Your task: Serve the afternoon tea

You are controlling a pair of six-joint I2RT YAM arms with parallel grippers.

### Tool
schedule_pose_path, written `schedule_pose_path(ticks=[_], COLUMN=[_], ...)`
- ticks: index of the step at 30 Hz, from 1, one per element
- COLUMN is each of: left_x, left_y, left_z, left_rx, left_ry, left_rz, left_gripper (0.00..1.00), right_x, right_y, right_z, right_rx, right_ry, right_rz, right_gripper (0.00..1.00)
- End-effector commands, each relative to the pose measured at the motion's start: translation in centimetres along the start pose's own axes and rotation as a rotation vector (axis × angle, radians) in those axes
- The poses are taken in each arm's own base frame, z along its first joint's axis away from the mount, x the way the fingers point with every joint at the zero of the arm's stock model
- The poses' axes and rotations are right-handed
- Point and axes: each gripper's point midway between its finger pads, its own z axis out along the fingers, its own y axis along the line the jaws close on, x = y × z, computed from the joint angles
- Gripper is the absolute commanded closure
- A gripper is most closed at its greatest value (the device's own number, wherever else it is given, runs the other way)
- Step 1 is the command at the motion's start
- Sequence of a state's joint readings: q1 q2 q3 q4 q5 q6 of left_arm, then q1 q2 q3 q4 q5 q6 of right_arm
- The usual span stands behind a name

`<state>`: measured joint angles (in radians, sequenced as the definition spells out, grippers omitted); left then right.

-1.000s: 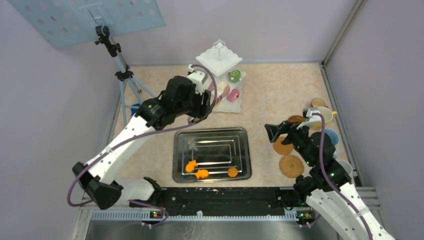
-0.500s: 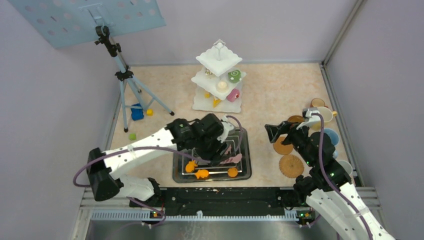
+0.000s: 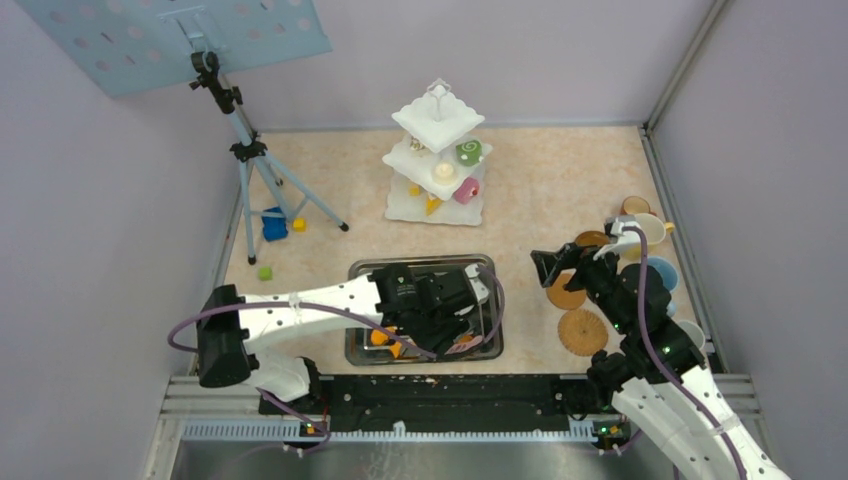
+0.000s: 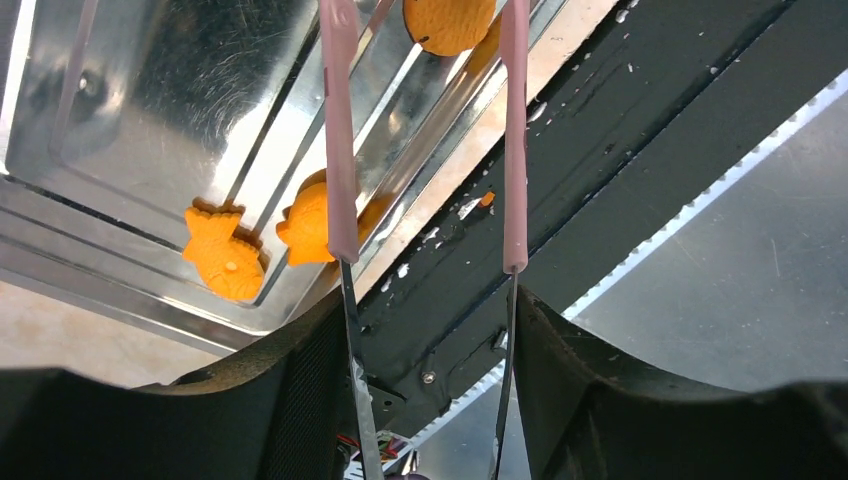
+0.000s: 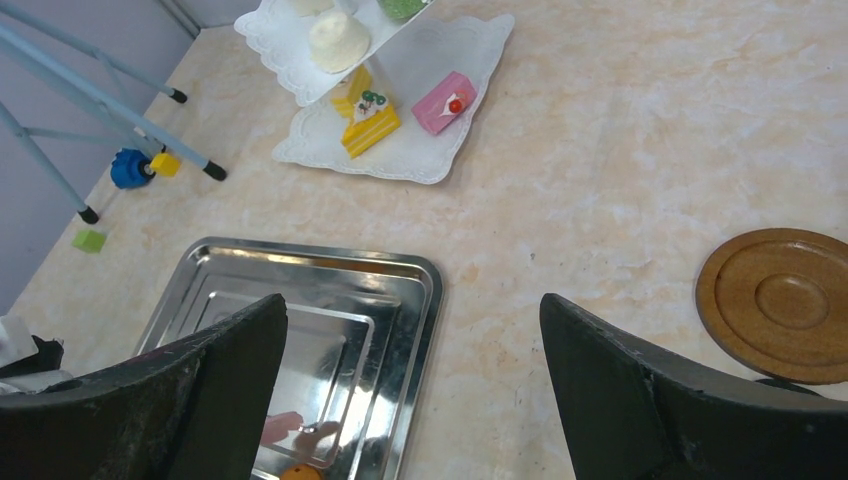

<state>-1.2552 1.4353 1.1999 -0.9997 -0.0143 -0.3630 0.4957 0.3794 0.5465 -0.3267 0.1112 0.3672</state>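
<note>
L gripper is clamped on the pink tongs, low over the steel tray by its near edge; the tong arms stand apart. One orange fish pastry lies in the tray's corner, a second fish pastry just beside it, partly behind a tong arm. A round orange pastry shows btwn the arms; contact I can't tell. My R gripper hangs w/ jaws wide apart, holding nothing, btwn tray and a brown coaster. The white 3-tier stand at the back carries a pink cake, yellow slice and cream piece. Mugs cluster at the R edge.
</note>
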Motion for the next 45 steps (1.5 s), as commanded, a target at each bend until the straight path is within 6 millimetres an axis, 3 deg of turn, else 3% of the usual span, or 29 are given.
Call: schedule_pose_path(ticks=[1,13,20,28,34,45], left_x=[-0.5,0.3,1.1,1.9,1.8,0.0], left_y=[0.1,-0.8,0.6,1.7,2.4,3.3], left_z=[0.1,1.1,1.5,1.2,1.8,0.8], left_rx=[-0.057,-0.092,-0.203,-0.280,-0.331,-0.393], left_ry=[-0.030,0.023,0.078,0.115,0.118,0.032], left_rz=[-0.011,0.023,0.030,0.041,0.036,0.016], left_gripper=[0.38,0.38,0.44,0.41,0.50,0.63], right_x=[-2.6,-2.3,-2.1,-2.1,-2.0,-2.1], right_y=[1.0,0.8,0.8,0.9,0.9,0.9], right_z=[-0.6,-0.8,-0.8,-0.8,-0.8,-0.8], right_rx=[-0.030,-0.026,-0.027,-0.032,-0.031,-0.033], right_ry=[-0.067,-0.068,-0.064,-0.068,-0.064,-0.067], right_rz=[0.003,0.006,0.012,0.020,0.020,0.020], right_gripper=[0.05,0.05,0.05,0.06,0.06,0.06])
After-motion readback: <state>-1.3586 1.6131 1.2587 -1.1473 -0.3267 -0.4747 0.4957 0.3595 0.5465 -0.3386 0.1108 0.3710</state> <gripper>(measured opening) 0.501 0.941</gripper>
